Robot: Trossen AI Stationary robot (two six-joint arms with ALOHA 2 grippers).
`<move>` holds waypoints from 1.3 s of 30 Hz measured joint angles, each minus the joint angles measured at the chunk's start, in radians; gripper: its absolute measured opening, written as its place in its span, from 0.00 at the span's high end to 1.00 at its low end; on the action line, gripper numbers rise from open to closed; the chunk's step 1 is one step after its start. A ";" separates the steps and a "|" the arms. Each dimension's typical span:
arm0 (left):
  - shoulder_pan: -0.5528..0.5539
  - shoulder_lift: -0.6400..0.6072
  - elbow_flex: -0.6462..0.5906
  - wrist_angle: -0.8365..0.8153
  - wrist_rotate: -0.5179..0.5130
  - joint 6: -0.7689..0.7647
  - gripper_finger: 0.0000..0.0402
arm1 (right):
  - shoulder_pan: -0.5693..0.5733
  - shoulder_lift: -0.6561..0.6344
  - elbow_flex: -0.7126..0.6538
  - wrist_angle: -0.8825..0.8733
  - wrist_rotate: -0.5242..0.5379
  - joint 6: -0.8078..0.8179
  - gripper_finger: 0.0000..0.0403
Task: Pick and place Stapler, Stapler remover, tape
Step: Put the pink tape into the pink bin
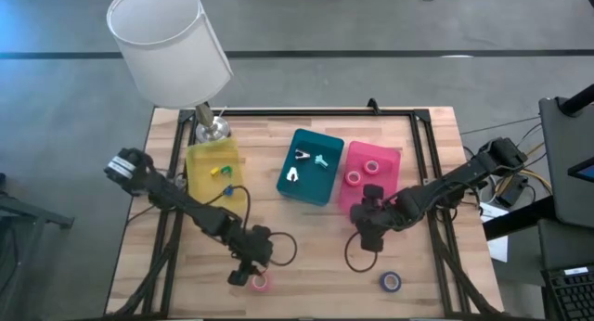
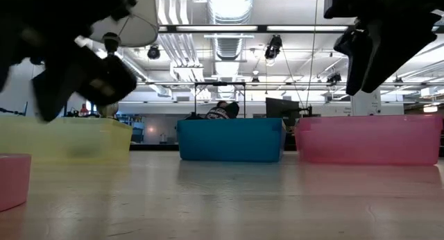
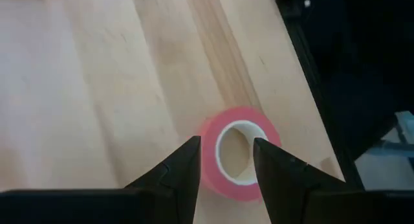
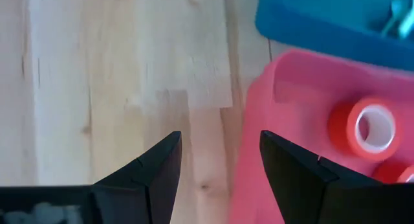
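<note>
A pink tape roll lies flat on the table near its near edge, and it also shows in the low view. My left gripper hangs open right above the pink tape roll. In the low view my left gripper is clear of it. A blue tape roll lies flat to the right. Two more red-pink rolls sit in the pink bin. My right gripper is open above the table by that bin's near left corner.
A teal bin holds metal staple removers. A yellow bin holds small coloured items. A lamp stands at the far left corner. Bare wood lies between the two grippers. The table's near edge is close to the pink roll.
</note>
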 joint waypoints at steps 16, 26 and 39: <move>-0.072 0.068 -0.052 0.119 -0.224 -0.238 0.64 | -0.006 -0.002 0.053 0.141 0.068 -0.668 0.50; -0.141 0.052 -0.036 0.113 -0.261 -0.194 0.64 | -0.006 -0.002 0.057 0.155 0.068 -0.629 0.50; -0.171 0.087 -0.067 0.099 -0.388 -0.109 0.64 | -0.006 -0.002 0.053 0.157 0.068 -0.540 0.50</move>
